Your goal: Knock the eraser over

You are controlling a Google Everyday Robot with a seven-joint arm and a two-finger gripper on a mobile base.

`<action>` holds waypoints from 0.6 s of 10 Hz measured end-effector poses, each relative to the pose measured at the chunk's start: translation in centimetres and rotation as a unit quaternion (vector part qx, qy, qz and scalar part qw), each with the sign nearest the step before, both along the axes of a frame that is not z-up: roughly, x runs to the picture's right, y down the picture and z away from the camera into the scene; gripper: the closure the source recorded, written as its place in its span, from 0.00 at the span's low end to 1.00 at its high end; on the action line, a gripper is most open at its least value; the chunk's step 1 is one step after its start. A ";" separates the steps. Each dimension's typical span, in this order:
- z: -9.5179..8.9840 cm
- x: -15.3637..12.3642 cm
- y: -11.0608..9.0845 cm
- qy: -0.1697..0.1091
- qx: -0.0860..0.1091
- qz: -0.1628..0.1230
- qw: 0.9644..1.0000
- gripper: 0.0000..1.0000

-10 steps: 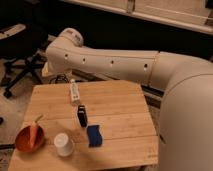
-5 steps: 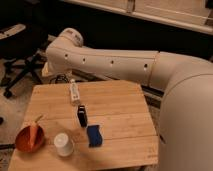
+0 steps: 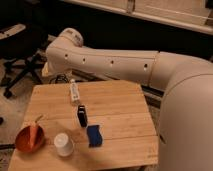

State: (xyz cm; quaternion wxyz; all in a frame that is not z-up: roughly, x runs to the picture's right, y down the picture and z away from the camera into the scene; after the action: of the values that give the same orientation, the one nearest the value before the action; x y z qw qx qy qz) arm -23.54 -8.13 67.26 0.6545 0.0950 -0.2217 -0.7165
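Eyeballing this: the eraser (image 3: 82, 115) stands upright on the counter (image 3: 125, 102), near-right of the end effector (image 3: 56, 76) behind the far edge; can't tell its grip state.

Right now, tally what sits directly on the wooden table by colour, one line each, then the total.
White: 2, the tube and the cup
Black: 1, the eraser
Blue: 1, the sponge pad
Orange: 1, the bowl
Total: 5
The gripper is at the arm's end, beyond the table's far left edge.
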 end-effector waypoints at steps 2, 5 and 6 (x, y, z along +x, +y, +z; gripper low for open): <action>0.0 0.0 0.0 0.000 0.000 0.000 1.000 0.25; 0.2 -0.3 0.7 -0.003 -0.009 -0.002 1.000 0.25; 0.5 -1.5 2.3 -0.015 -0.025 -0.009 1.000 0.25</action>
State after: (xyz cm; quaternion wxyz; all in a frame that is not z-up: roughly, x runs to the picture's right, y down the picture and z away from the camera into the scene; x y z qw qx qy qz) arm -25.07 -5.85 67.76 0.6470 0.0876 -0.2505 -0.7149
